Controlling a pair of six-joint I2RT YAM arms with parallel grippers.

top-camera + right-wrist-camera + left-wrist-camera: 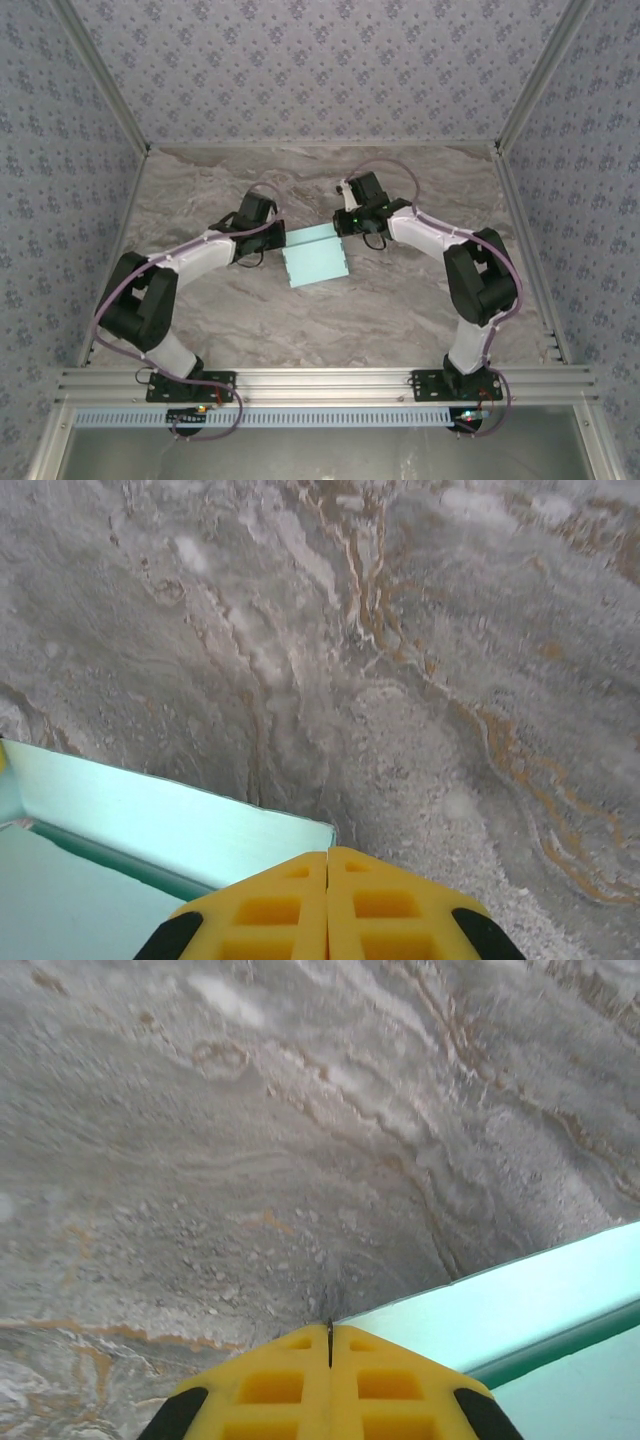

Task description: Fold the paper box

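Note:
The paper box (316, 262) is pale cyan card lying mid-table, with a lighter strip along its far edge. My left gripper (281, 238) sits at the card's far left corner. My right gripper (343, 225) sits at its far right corner. In the left wrist view the yellow fingertips (330, 1328) are shut together, and the paper box (520, 1300) runs off to the right from the tip, creased along a darker line. In the right wrist view the gripper (328, 854) is shut too, with the corner of the paper box (150, 820) passing under its left finger. Nothing shows between either pair of fingers.
The marble-patterned table (400, 310) spreads around the card. Patterned walls with metal corner posts (110, 90) close in the back and sides. An aluminium rail (320, 380) at the near edge carries both arm bases.

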